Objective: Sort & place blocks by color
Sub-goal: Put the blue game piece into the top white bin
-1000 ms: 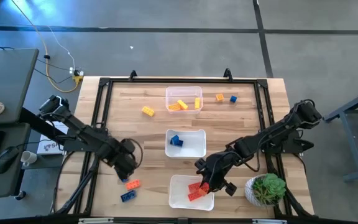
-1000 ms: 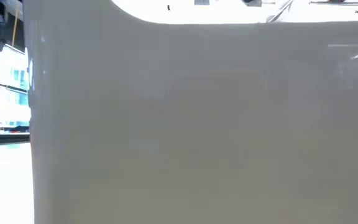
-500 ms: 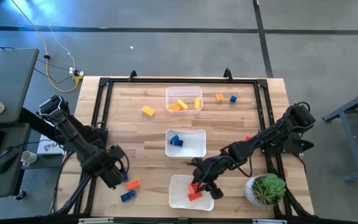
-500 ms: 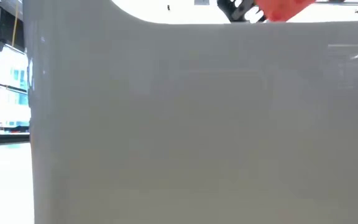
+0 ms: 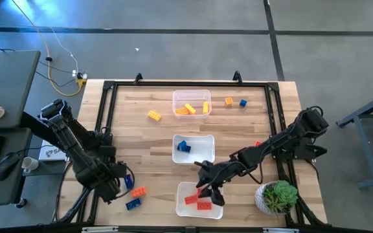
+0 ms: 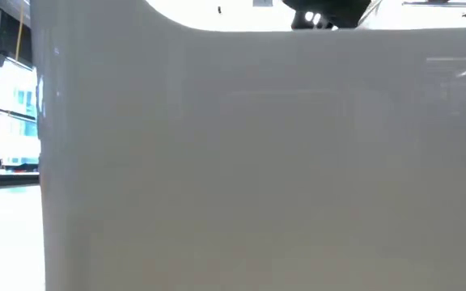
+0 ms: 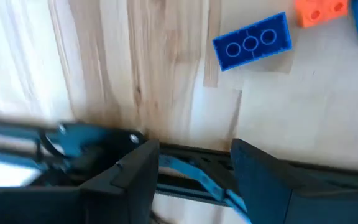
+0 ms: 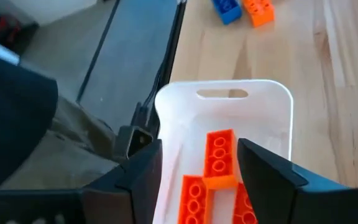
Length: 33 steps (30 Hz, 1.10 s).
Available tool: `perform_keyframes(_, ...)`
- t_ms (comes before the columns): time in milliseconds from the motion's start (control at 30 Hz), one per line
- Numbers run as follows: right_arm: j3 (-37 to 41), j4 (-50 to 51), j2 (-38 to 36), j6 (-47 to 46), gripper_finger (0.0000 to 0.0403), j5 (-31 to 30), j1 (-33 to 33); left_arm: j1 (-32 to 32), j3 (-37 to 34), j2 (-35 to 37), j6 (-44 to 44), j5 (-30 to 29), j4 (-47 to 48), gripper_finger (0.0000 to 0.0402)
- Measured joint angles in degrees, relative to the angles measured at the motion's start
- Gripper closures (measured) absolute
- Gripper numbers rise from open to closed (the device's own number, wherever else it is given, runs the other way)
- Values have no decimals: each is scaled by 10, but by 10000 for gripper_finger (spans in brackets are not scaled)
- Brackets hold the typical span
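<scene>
The right claw (image 5: 207,188) hangs open and empty just above the red blocks (image 8: 219,159) in a tub (image 8: 277,106). The left claw (image 7: 191,174), also open and empty, sits near a blue block (image 7: 252,41) on the desk (image 7: 166,62).

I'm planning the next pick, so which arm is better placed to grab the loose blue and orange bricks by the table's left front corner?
Left. The left gripper, open, sits right beside the blue brick and orange brick. The right gripper, also open, is over the front tub of red bricks.

Three tubs (image 5: 199,198) in a row mid-table; blocks (image 5: 198,203) inside; others (image 5: 135,197) left.
</scene>
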<state>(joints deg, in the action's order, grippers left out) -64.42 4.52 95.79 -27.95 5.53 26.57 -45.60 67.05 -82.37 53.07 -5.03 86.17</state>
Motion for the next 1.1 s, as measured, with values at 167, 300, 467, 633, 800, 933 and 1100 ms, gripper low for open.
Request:
perform_keyframes(167, 0, -22, 0, -47, 208, -12, 0, -1, 0, 0, -83, -9, 0, 216)
perform_keyframes(300, 0, -38, 0, -66, 208, -16, 0, -1, 0, 0, -124, -20, 0, 216)
perform_keyframes(467, 0, -54, 0, -81, 208, -46, 0, 0, 0, 0, -162, -32, 0, 212)
perform_keyframes(633, 0, -61, 0, -96, 208, -70, 0, 8, 0, 0, -207, -69, -4, 188)
perform_keyframes(800, 0, -61, 0, -107, 208, -71, 0, 26, 0, 0, -323, -81, -38, 161)
perform_keyframes(933, 0, -61, 0, -121, 208, -76, 0, 33, 0, 0, -434, -80, -97, 156)
perform_keyframes(1100, 0, -61, 0, -123, 208, -90, 0, 41, 0, -21, -507, -67, -153, 156)
